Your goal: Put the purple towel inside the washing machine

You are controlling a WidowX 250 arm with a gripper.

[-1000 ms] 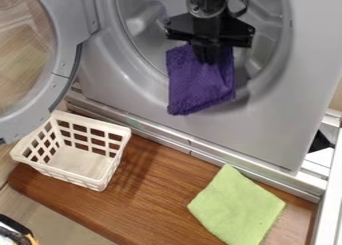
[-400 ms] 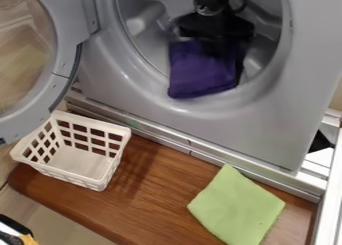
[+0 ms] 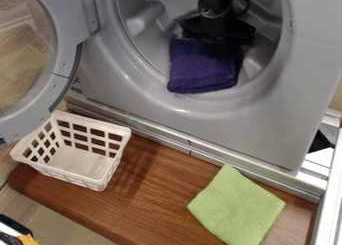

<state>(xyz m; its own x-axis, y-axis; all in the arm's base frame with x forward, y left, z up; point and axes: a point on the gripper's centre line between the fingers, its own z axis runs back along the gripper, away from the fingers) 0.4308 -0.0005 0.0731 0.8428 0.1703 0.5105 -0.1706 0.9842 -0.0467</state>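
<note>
Just inside washer (image 3: 267, 134), my jaws have let go of purple towel (image 3: 200, 74), which lies below them. On counter (image 3: 157, 194), basket (image 3: 79, 161) sits well apart from green cloth (image 3: 237, 206).

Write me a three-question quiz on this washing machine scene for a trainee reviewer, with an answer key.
1. True or false: the door of the washing machine stands open.

2. Fill in the blank: the purple towel is in the round opening, at the lower end of the black ____.

3. Which of these lies on the wooden board along with the white plastic basket?
A) the purple towel
B) the green cloth
C) a metal pot

Key: 1. True; 2. gripper; 3. B
</note>
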